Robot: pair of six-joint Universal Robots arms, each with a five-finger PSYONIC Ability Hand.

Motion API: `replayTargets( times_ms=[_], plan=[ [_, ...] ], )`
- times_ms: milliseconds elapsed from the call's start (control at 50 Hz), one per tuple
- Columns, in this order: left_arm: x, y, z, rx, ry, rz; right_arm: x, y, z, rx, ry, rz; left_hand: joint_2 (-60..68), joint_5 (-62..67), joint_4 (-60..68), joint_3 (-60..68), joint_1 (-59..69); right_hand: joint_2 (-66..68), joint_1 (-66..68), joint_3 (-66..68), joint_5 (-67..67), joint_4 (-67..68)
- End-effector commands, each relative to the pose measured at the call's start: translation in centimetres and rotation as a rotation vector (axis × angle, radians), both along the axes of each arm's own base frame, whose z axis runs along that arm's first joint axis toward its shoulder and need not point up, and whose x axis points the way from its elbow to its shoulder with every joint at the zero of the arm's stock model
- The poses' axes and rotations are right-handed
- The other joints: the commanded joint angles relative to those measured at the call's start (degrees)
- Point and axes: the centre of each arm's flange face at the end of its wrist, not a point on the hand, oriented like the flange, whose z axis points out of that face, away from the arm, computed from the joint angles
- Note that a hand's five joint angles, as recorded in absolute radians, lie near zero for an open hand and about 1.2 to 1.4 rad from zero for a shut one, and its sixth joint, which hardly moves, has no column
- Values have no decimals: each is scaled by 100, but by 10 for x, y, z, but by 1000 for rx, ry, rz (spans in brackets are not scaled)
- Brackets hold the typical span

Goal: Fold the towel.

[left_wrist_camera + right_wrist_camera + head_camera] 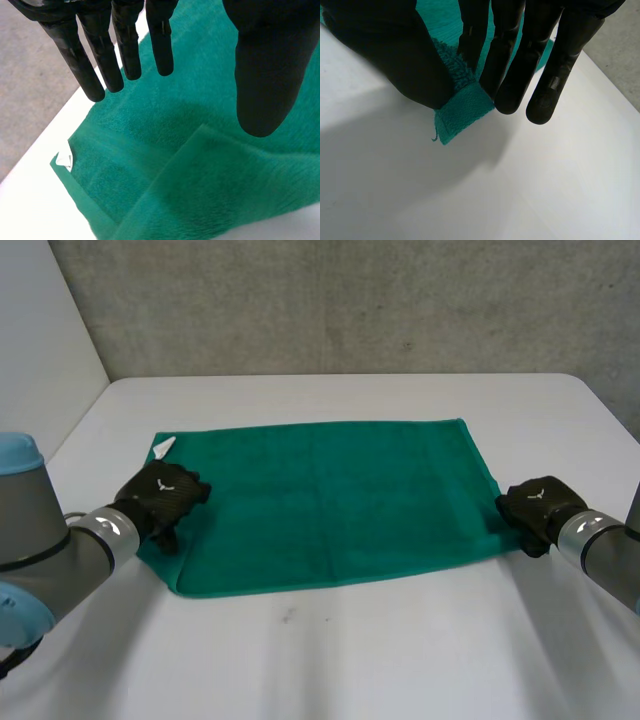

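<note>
Spread flat mid-table (350,660), nearer the far edge: green towel (330,500), white tag (163,447) at its far left corner. Over its left edge, left hand (160,498), fingers straight and released, thumb apart. At its near right corner, right hand (535,508), thumb and fingers pinching that corner.

Bare robot test lab: a work table against a concrete wall.

A plain white table (400,660) stands in front of a rough, unpainted grey concrete wall (350,300), and a smooth white panel (40,330) runs along the table's left edge. Two grey-jointed machine arms reach in over the near edge, the left arm (45,540) with a light-blue cap and the right arm (612,552) at the near right corner. A single green towel (330,500) lies spread across the middle of the table.
</note>
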Motion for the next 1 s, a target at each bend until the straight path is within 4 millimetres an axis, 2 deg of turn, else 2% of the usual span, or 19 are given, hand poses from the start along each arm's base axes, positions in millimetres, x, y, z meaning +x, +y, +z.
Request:
replayTargets(
  times_ms=[20,220,300,360,680,780,800,820,940,1000],
  plan=[
    [6,-13,-12,30,-144,-53,1,4,-4,7,18,15,-140,-50,-68,-189,-185,1258,2438,1238,1376,1189],
    [7,-16,-18,122,-179,-65,0,3,-4,4,24,17,112,202,184,63,67,1258,2438,1238,1376,1189],
    [7,-16,-18,125,-179,-63,0,3,-4,3,24,17,617,707,689,568,572,1258,2438,1238,1376,1189],
    [7,-16,-17,123,-180,-60,0,3,-4,2,26,17,1473,1563,1545,1424,1428,1258,2438,1238,1376,1189],
    [11,-16,-19,137,-183,-50,0,2,-7,10,28,14,1996,2086,2067,1947,1950,1258,2438,1238,1376,1189],
    [13,-16,-18,130,-187,-38,0,2,-7,10,28,14,3708,3798,3780,3659,3663,1258,2438,1238,1376,1189],
    [15,-17,-18,130,-190,-30,0,3,-7,11,28,14,4212,4302,4284,4163,4166,1258,2438,1238,1376,1189],
    [17,-18,-18,131,-196,-17,0,3,-7,11,28,14,5247,5337,5319,5198,5202,1258,2438,1238,1376,1189],
    [23,-21,-18,130,-220,32,-1,2,-7,11,28,11,5257,5347,5329,5208,5212,1258,2438,1238,1376,1189],
    [34,-24,-10,122,-228,85,-1,2,-7,12,29,8,5257,5347,5329,5208,5212,1258,2438,1238,1376,1189]
  ],
)
